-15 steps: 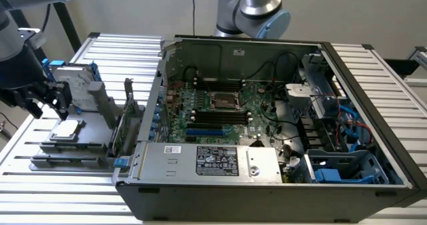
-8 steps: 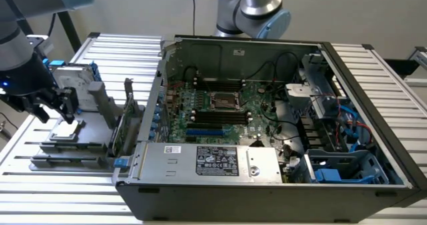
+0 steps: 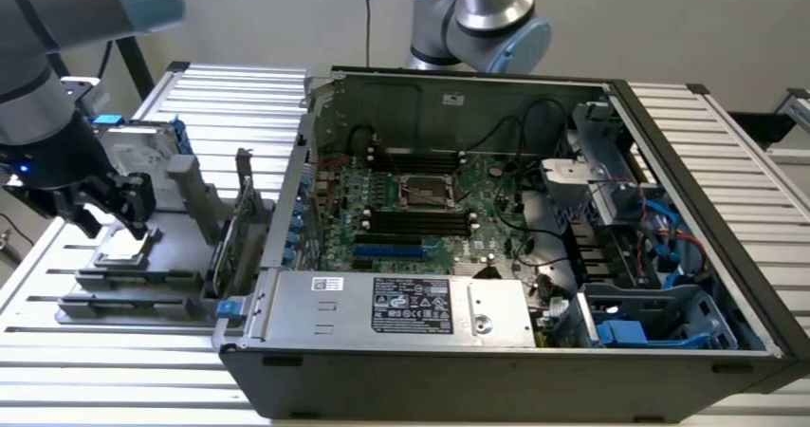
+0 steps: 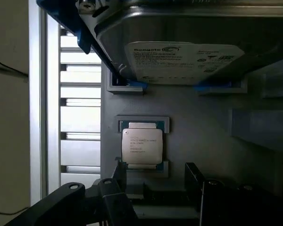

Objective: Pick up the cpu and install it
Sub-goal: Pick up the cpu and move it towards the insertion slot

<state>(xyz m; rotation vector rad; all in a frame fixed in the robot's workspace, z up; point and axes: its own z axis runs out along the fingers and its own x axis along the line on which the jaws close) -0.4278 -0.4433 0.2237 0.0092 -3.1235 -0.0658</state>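
End effector [image 3: 112, 226] hovers just above the cpu [image 3: 123, 248], fingers apart and empty. Cpu lies flat in a grey holder [image 3: 133, 281] on the bench [image 3: 89, 356], beside the open computer case [image 3: 506, 375].

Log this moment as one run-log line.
gripper: open, over cpu | cpu: lying in grey holder beside computer case, not gripped | install: not yet done

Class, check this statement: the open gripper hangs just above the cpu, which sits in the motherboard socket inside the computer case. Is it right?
Not quite. The cpu sits in a grey holder outside the computer case, as the exterior view shows. The open gripper does hang just above it.
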